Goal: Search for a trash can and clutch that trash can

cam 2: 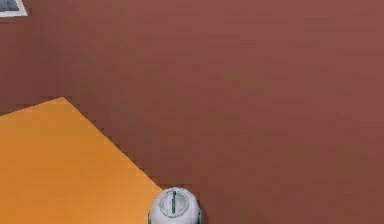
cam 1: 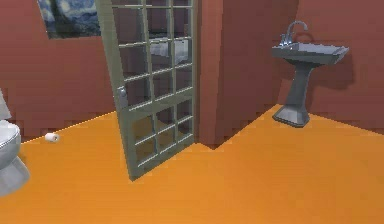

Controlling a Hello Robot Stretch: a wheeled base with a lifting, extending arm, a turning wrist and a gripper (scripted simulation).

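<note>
A white rounded object with green markings sits at the bottom edge of the arm side view. Only its domed top shows, so I cannot tell what it is. A small white thing lies on the floor by the wall at the forward view's left.
A grey glass-paned door stands ajar in the middle of the forward view. A grey pedestal sink stands at the right wall, a white toilet at the left edge. A framed picture hangs on the wall. Orange floor lies ahead.
</note>
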